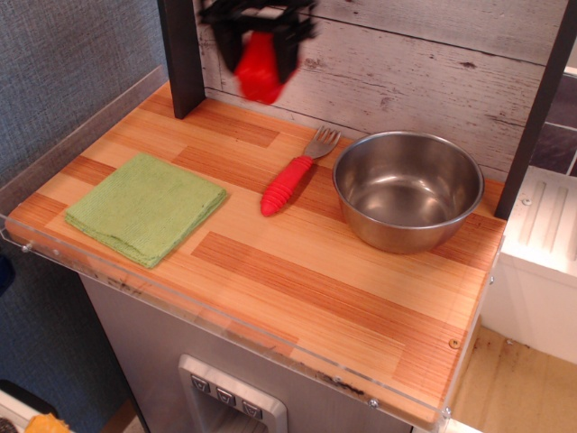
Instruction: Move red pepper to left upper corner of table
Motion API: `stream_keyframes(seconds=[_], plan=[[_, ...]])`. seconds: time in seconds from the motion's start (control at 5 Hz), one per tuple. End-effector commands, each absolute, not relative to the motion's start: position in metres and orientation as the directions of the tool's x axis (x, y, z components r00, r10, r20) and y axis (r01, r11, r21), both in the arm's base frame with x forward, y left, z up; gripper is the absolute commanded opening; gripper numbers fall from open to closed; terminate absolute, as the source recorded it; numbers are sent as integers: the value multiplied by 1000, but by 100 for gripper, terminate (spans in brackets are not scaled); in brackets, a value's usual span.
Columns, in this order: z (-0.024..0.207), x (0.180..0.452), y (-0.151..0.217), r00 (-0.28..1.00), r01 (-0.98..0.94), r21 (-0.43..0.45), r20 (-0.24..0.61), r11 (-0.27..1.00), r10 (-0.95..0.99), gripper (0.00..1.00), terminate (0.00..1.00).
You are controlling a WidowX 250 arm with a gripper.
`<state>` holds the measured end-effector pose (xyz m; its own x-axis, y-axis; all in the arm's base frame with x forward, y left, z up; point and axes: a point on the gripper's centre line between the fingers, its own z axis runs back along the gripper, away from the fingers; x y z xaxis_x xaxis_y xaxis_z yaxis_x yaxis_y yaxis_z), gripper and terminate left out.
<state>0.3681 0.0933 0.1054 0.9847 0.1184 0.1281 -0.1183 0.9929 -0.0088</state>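
Observation:
The red pepper (260, 70) is glossy bright red and hangs in the air near the top of the view, blurred by motion. My gripper (259, 54) is shut on the red pepper, with black fingers on either side of it. It holds the pepper well above the back part of the wooden table (297, 271), left of the middle and just right of the dark post. The arm above it is cut off by the frame's top edge.
A dark post (182, 56) stands at the table's back left. A green folded cloth (146, 206) lies at the left. A fork with a red ribbed handle (290, 180) lies mid-table. An empty steel bowl (407, 189) sits at the back right.

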Motion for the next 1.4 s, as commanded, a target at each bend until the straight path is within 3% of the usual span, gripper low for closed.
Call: stream_keyframes(seconds=[0.0,0.4,0.6,0.8,1.2], plan=[[88,363,142,985,-162,65,75,985,158,0,0],[69,365,150,983,-182,38,25,983,181,0,0],[66,364,153,982,-187,24,13,982,187,100,0],[70,362,159,981,-193,17,13,981,193,100,0],[138,345,134,972,-172,11,167,985,168,100,0]])
